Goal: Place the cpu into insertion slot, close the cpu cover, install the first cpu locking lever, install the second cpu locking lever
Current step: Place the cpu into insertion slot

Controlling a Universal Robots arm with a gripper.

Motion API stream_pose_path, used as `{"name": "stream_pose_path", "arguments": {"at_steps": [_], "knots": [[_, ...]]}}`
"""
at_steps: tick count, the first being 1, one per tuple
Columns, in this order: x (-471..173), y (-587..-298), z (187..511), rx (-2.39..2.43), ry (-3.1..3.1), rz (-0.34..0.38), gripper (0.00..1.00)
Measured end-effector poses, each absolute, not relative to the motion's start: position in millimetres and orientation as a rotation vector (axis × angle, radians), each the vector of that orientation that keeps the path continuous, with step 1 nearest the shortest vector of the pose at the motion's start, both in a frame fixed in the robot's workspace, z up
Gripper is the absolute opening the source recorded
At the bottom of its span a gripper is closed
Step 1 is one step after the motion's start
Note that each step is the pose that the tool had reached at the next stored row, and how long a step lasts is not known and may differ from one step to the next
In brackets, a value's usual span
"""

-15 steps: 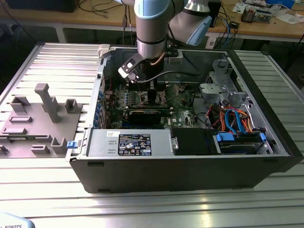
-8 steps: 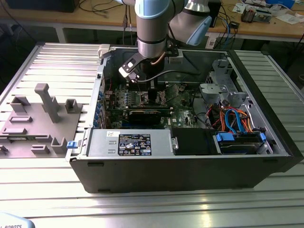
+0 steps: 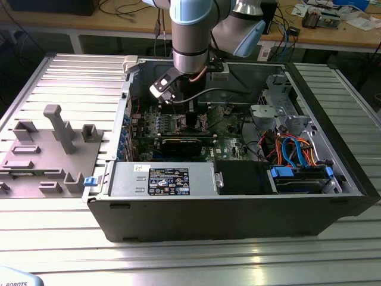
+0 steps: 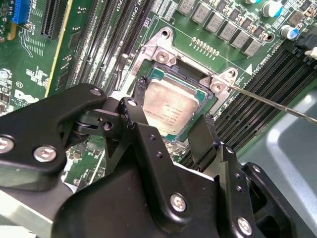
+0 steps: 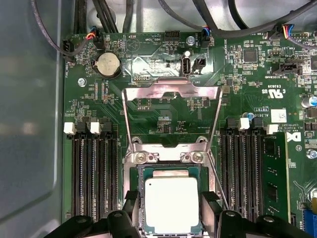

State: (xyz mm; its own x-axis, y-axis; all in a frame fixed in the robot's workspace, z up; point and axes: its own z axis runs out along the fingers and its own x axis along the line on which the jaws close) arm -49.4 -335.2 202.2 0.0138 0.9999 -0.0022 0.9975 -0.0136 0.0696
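You've got the gripper open, fingers tight beside two opposite edges of the cpu. It lies in the insertion slot, cpu cover raised, ten o'clock from the computer case's middle in the exterior view.

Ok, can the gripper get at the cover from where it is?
Probably yes. The cover is flipped open just past the chip with nothing lying across it; the gripper sits open astride the chip, close by.
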Motion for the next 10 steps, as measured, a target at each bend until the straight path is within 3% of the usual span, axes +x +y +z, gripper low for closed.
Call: {"name": "stream_pose_path", "arguments": {"at_steps": [10], "knots": [[-51.3,-334.4,201.4,2.201,2.168,0.073,0.61]]}}
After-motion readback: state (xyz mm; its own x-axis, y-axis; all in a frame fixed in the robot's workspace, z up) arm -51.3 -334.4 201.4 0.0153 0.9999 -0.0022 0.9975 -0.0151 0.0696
